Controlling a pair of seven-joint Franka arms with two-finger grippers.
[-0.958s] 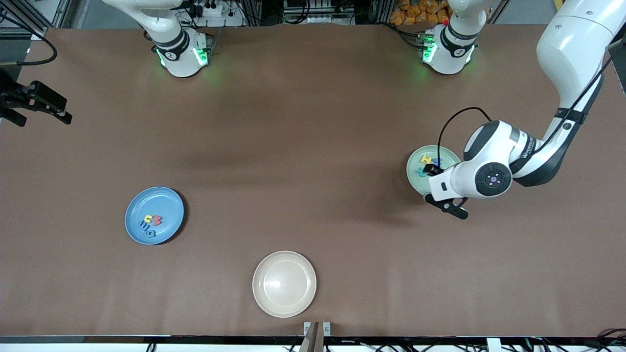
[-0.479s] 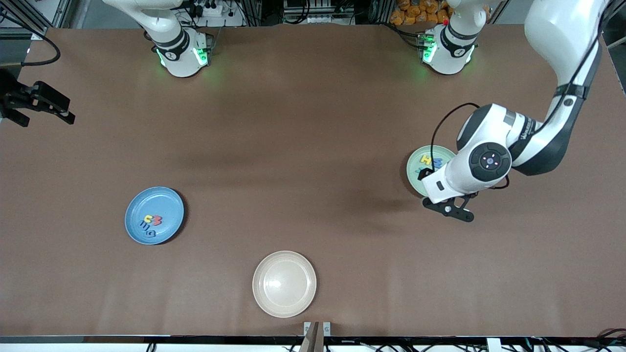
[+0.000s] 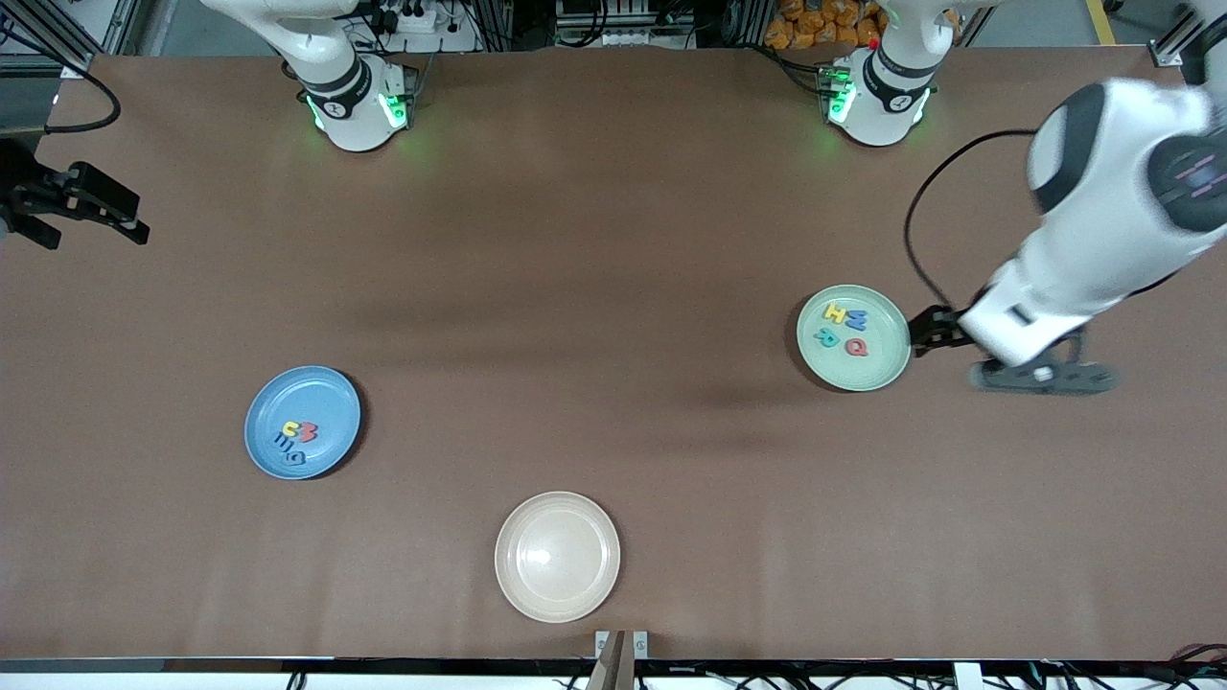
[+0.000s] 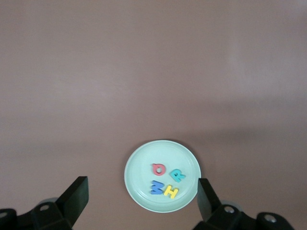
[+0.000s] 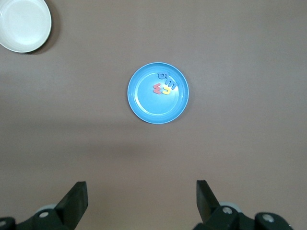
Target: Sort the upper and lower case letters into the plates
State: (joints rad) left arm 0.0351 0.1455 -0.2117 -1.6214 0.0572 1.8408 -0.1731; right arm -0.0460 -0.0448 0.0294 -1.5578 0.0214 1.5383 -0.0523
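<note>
Fingers of both grippers stand wide apart with nothing between them. Taking the cream-beige round plate (image 3: 557,557) at the table's near edge as the landmark: the left gripper (image 3: 1043,376) hangs in the air over bare brown tabletop (image 3: 613,287), toward the left arm's end of the table from that plate, just beside the pale mint green round plate (image 3: 853,337), its black fingers (image 4: 207,199) framing that plate in its wrist view. The mint plate lies farther from the front camera than the cream plate and holds four small flat foam letters: a yellow H (image 3: 836,312), a blue W (image 3: 856,320), a teal R (image 3: 824,335) and a red-orange Q (image 3: 856,348), lying close together on the plate's floor. The round blue plate (image 3: 303,422) sits toward the right arm's end from the cream plate and a little farther from the camera; it carries four more small foam letters (image 3: 296,439) in yellow, red-orange and blue, bunched so tightly that their shapes are hard to read. The right gripper (image 3: 101,213) waits in the air over the table's edge at the right arm's end, well apart from the cream plate, its black fingers (image 5: 76,201) spread in its wrist view high above the blue plate.
</note>
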